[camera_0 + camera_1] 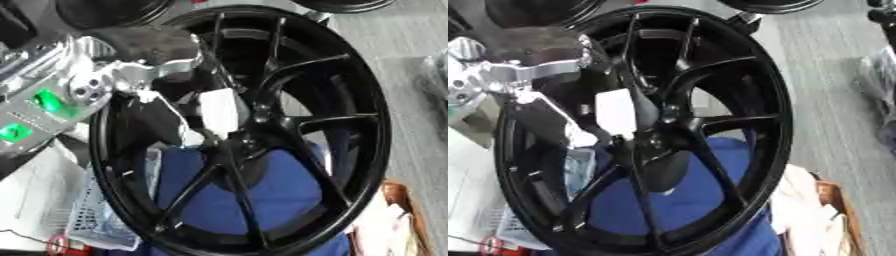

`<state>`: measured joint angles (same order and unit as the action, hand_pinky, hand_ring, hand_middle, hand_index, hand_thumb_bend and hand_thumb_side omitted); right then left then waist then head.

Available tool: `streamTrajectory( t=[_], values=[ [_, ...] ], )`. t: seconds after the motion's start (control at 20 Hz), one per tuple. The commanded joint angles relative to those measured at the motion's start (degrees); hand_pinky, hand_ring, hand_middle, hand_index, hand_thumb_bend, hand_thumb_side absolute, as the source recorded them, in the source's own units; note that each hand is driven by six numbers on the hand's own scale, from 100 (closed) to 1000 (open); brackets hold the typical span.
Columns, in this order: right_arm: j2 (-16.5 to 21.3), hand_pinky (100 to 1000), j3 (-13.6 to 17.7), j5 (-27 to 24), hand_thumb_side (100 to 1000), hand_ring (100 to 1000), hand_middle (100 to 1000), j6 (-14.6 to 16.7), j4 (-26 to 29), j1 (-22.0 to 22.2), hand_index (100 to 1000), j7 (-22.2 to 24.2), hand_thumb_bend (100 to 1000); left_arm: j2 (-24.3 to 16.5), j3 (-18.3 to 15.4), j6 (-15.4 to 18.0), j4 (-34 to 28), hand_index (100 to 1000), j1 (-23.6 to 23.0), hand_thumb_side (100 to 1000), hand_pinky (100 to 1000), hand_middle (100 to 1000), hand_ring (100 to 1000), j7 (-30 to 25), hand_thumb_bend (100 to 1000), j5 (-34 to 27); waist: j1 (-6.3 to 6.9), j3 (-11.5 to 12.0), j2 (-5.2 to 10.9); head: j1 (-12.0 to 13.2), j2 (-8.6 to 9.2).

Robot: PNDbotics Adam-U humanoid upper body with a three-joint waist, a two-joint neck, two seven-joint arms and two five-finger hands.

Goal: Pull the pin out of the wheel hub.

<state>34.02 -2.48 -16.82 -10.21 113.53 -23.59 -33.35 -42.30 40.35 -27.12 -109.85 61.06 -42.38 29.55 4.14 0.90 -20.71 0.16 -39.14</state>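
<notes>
A black multi-spoke wheel (350, 100) lies face up and fills most of both views. Its hub (229, 145) sits at the middle where the spokes meet. My left arm, silver at the wrist (105, 82), comes in from the upper left, and the black left hand (157, 120) lies against the wheel face right beside the hub. A white blocky piece (220, 111) shows just above the hub at the hand's tip; I cannot tell whether it is the pin or part of the hand. The right hand shows in no view.
Blue cloth (262, 195) lies behind the spokes. White sheets and a clear bag (52, 200) lie at the lower left. A brown and white thing (394, 210) sits at the lower right. More dark wheels (114, 10) stand along the top. Grey floor (411, 45) runs to the right.
</notes>
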Motion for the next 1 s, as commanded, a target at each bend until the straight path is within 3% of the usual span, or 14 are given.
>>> streamTrajectory(
  t=[0.05,0.5,1.0],
  values=[
    [0.58,718,0.5,-0.11,472,686,721,0.02,1.06,-0.24,733,-0.14,100,-0.02,-0.33,-2.47,-0.26,720,1.37,435,754,547,641,-1.37,483,0.04,-0.19,-0.07,0.85,0.1,0.74],
    [0.23,719,0.4,-0.21,473,687,722,0.1,1.06,-0.33,734,-0.07,100,2.35,0.7,-2.97,1.6,671,2.25,436,742,508,606,0.01,433,0.93,-0.16,-0.22,0.8,0.14,1.03],
    [0.2,720,0.42,-0.19,472,687,723,0.22,1.06,-0.35,734,-0.23,100,2.58,0.91,-1.97,1.7,624,2.26,379,736,467,573,-0.39,371,1.44,-0.26,0.01,0.79,0.34,1.03]
  ],
)
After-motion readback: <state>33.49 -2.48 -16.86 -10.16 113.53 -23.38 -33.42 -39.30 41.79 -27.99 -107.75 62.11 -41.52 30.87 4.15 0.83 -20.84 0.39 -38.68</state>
